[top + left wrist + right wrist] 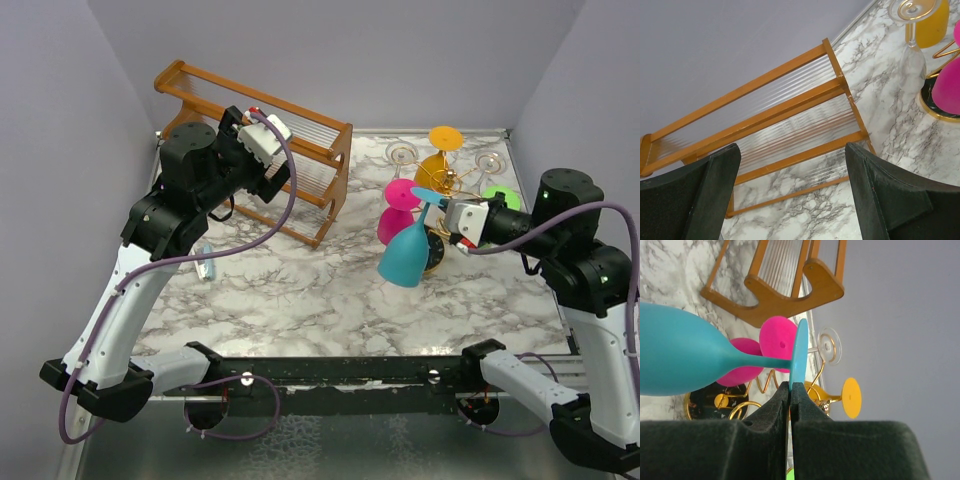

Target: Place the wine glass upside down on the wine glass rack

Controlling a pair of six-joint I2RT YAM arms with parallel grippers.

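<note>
Pretty clearly a robotics lab test cell, not anybody's kitchen. Plain pale lilac walls box in a white marble-patterned tabletop on three sides. A white-and-black left robot arm and a matching right robot arm sit bolted by a black metal rail along the near edge, with purple cables looping off them. The stuff on top looks like staged props: a brown wooden slatted shelf, a gold wire tree-shaped rack hung with bright coloured glasses, and a teal wine glass.
</note>
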